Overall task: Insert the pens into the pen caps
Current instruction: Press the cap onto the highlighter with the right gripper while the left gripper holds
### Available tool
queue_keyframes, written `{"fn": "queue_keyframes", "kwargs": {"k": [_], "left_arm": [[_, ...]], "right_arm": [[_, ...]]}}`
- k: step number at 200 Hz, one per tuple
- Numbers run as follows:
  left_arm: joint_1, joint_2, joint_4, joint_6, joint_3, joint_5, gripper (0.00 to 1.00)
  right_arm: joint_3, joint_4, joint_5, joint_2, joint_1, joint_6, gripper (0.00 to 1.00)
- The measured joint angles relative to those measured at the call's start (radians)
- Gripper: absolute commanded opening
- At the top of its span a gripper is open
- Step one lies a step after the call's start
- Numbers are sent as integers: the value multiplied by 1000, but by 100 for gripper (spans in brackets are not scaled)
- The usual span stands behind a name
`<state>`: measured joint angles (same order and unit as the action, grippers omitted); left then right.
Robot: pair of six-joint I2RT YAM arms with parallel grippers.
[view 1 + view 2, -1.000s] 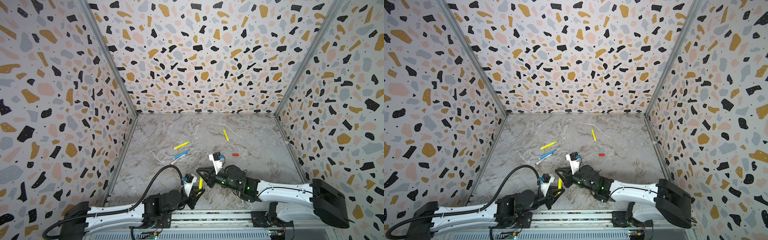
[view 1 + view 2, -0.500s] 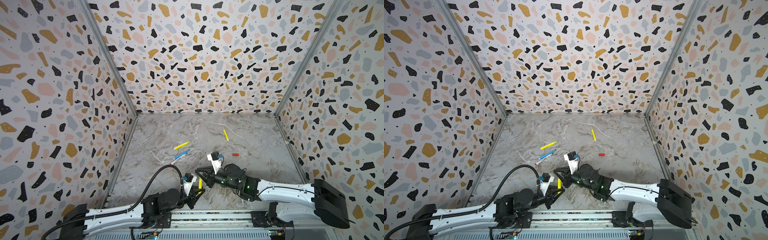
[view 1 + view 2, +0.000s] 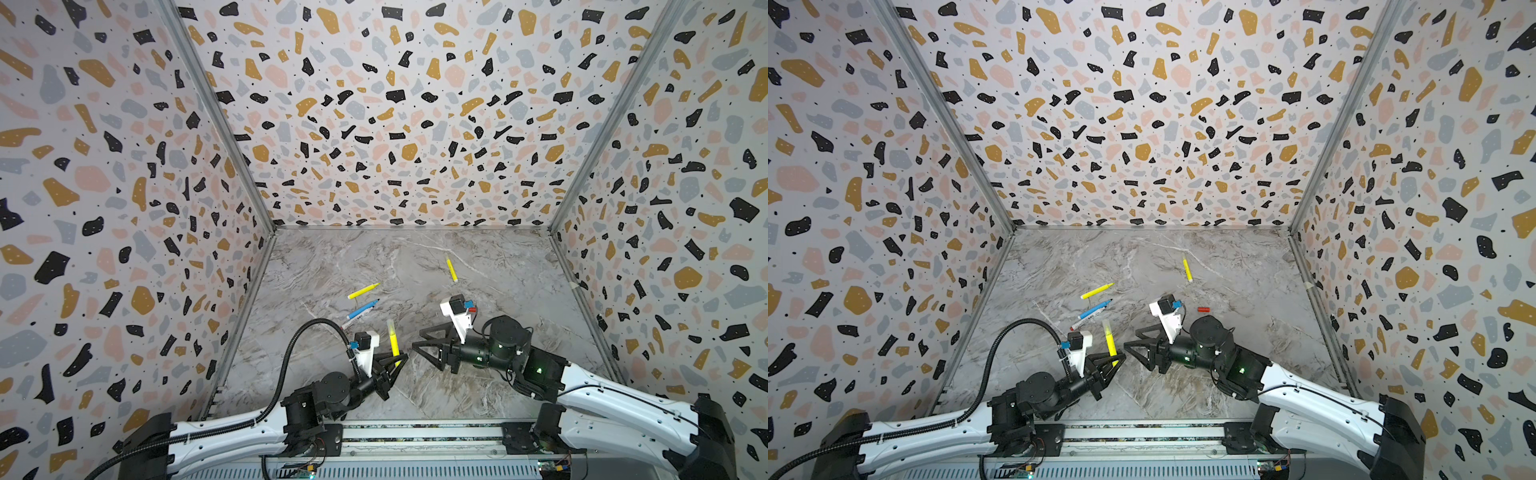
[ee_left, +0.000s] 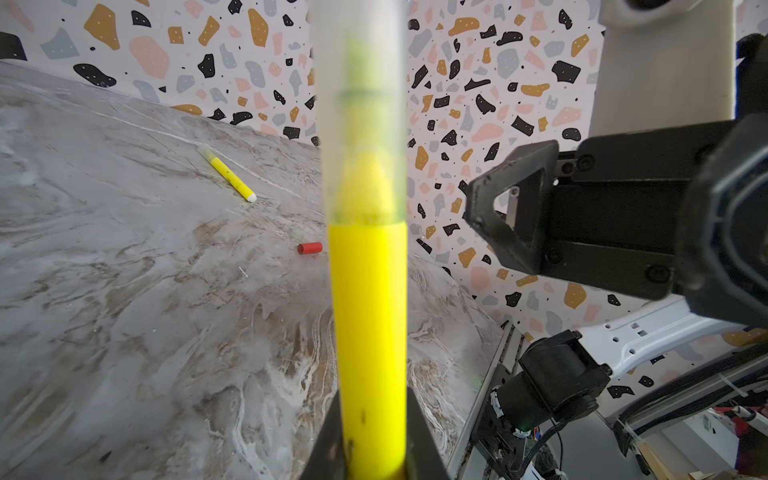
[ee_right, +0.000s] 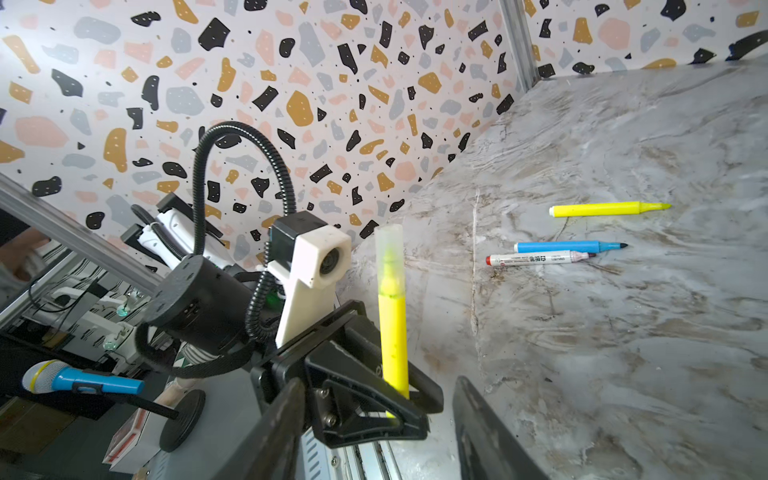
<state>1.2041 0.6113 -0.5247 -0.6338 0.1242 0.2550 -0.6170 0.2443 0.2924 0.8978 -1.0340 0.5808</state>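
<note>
five pens and three caps show on the table (image 3: 498, 374): three yellow pens, one blue, one white; one clear cap, one pale, one red. furthest left lie three pens with bare tips, all slanting the same way in both top views. the white pen (image 5: 540, 259), red at both ends, lies nearest the left arm. the blue pen (image 3: 362, 309) lies just beside it, and i cannot tell whether the two touch. the bare yellow pen (image 3: 363, 290) lies a little farther back, apart from the blue one. next comes the left gripper (image 3: 397, 362), its jaws clamped tight on the lower end of the held pen (image 4: 368, 332), a yellow one standing upright. the clear cap (image 4: 359, 124) sits over that pen's tip, down to the top of the barrel. just right of it is the right gripper (image 3: 416, 340), its jaws about half parted with nothing between them, its fingertips near the held pen but apart from it. farther right and farther back, well apart from the rest, lies the far pen (image 3: 451, 269), yellow, with the pale cap (image 4: 204, 150) on one end. the red cap (image 3: 1203, 309) lies on its side alone, between the far pen and the right arm.
</note>
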Motion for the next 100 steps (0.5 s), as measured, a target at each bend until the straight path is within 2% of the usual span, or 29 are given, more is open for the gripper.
{"fn": "queue_keyframes", "kwargs": {"k": [44,100], "left_arm": [[0,43,-56,21,0,-40,0],[0,72,-108,26,0,-97,0]], "right_arm": [[1,-44,17,-12,0,-21,58],[0,-51,56,69,0,-40,57]]}}
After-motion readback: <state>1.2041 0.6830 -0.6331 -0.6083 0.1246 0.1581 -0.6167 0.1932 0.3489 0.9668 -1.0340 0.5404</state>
